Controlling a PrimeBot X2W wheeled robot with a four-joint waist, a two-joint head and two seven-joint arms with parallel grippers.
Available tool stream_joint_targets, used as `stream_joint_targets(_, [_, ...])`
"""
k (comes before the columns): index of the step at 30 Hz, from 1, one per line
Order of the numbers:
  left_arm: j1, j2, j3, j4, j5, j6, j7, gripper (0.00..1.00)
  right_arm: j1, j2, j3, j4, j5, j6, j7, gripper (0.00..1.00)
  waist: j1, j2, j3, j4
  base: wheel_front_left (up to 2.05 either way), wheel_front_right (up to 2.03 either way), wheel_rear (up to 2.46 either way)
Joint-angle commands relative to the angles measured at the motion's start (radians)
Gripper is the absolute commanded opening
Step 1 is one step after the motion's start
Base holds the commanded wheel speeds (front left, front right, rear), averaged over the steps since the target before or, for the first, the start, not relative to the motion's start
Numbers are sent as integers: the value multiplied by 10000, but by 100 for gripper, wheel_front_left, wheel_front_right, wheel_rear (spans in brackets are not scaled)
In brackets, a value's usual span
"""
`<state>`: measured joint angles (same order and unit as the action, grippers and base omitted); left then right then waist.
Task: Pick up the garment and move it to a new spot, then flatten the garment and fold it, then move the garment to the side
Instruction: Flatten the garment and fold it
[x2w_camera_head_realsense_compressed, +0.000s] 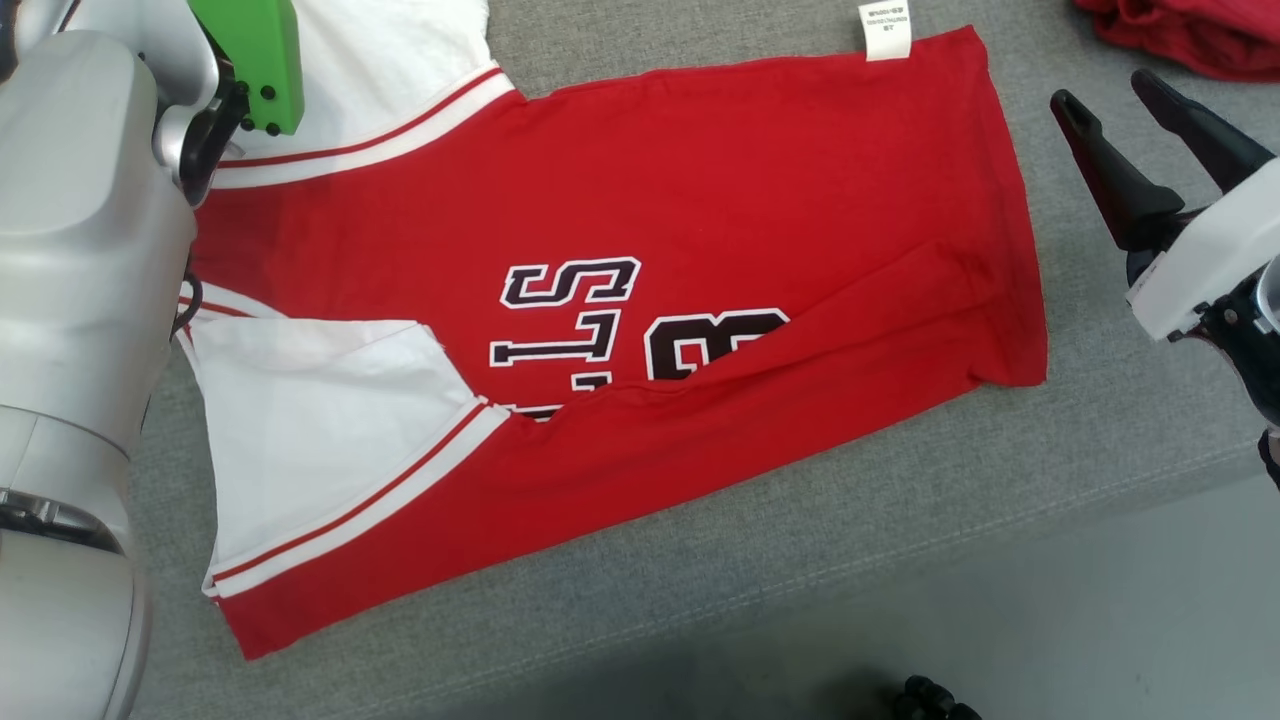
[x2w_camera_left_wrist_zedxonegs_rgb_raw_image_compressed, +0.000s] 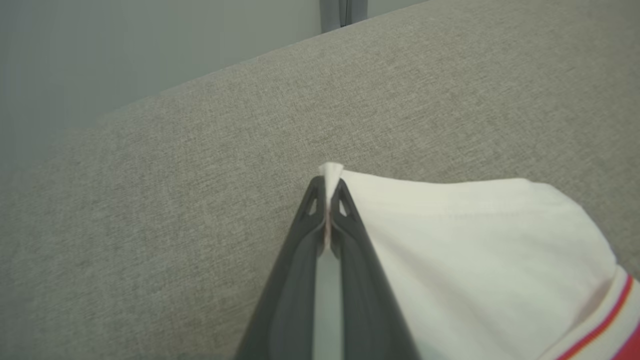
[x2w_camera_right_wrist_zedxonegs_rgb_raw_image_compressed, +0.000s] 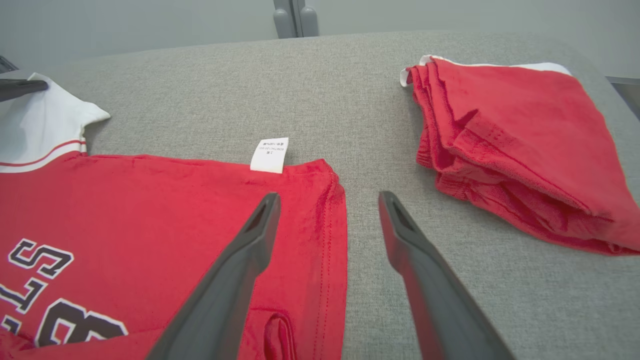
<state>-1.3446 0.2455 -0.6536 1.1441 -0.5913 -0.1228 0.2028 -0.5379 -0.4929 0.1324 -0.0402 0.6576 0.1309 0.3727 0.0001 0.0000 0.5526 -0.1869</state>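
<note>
On the grey upholstered surface (x2w_camera_head_realsense_compressed: 800, 560) before me, the garment (x2w_camera_head_realsense_compressed: 700, 200) lies spread sideways, red body across the middle, white sleeves toward my left, its near edge turned over part of the black lettering. My left gripper (x2w_camera_left_wrist_zedxonegs_rgb_raw_image_compressed: 330, 186) is pinched tight on the corner of the far white sleeve (x2w_camera_left_wrist_zedxonegs_rgb_raw_image_compressed: 475, 240), a tuft of cloth poking out past the fingertips. My right gripper (x2w_camera_right_wrist_zedxonegs_rgb_raw_image_compressed: 328, 196) hangs with jaws wide apart and holding nothing, just over the hem at the other end, near the small white tag (x2w_camera_head_realsense_compressed: 886, 30). (The folded darker red cloth (x2w_camera_right_wrist_zedxonegs_rgb_raw_image_compressed: 515, 150) off to my right is not the job.) By my reckoning this jersey is light, soft and limp: it will sag and bunch from a single pinch, and thin knit can slide out of smooth fingers. Best holds look to be the stitched edges, the sleeve cuff I have and the hem corner by the tag, so that two grips carry it stretched between them.
</note>
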Motion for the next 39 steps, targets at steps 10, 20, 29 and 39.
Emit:
stream_joint_targets(10, [606, 945, -1366, -3100, -1446, -75, 1282, 0, -1978, -1078, 1365, 1480, 50, -4, 1507, 100, -1, 0, -332, 908, 0, 0, 0])
stream_joint_targets(20, [945, 1929, -1877, -5666, -2341, -69, 1748, 0, -3690, -1620, 2901, 3472, 389, -4, 2232, 100, -1, 0, -109, 1514, 0, 0, 0])
stream_joint_targets(29, [1201, 2077, -1907, -6400, -2459, 46, 1785, 0, -4442, -1833, 3790, 4352, 802, -4, 2800, 100, -1, 0, 16, 1692, 0, 0, 0])
stream_joint_targets(39, [1252, 2226, -1858, -6705, -2556, 177, 1851, 0, -4896, -2164, 4870, 4373, 1170, -4, 2573, 0, -1, 0, 69, 1685, 0, 0, 0])
